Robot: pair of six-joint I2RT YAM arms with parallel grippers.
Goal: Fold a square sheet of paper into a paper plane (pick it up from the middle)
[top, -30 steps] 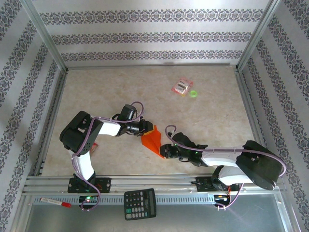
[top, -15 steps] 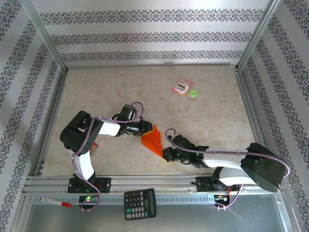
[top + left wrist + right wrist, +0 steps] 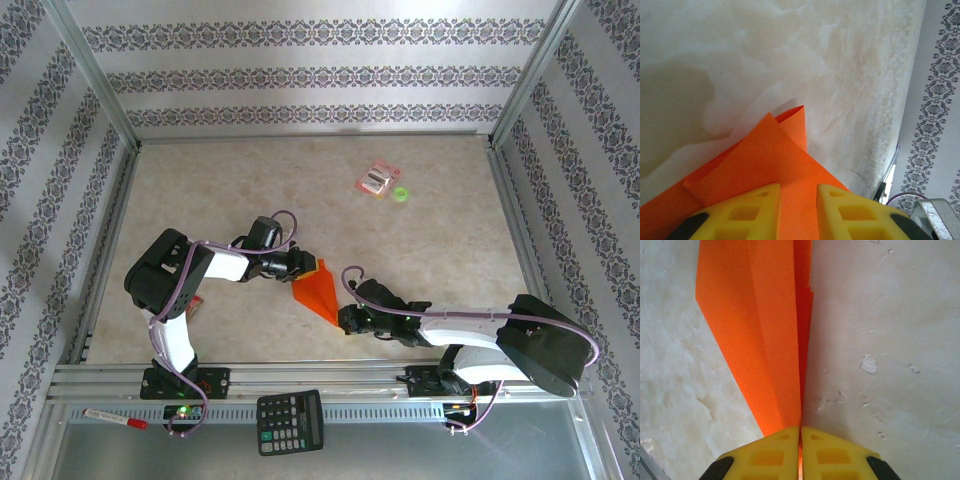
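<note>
Centrally on the table, the paper plane: bright orange, folded into a tapering wedge with a long centre crease. Right gripper pinches its narrow end, jaws pressed together; left gripper meets the wide end, jaws slightly apart, grip unclear.

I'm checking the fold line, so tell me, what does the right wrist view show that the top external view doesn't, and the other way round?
Right wrist view: close up, the stacked folded layers of the orange paper, its centre crease running straight into the shut right gripper, and small chips in the table surface.
Top external view: the left gripper at the paper's wider end, the calculator and the pink-red packet.
Both: the orange paper pinched at its pointed end by the right gripper.
</note>
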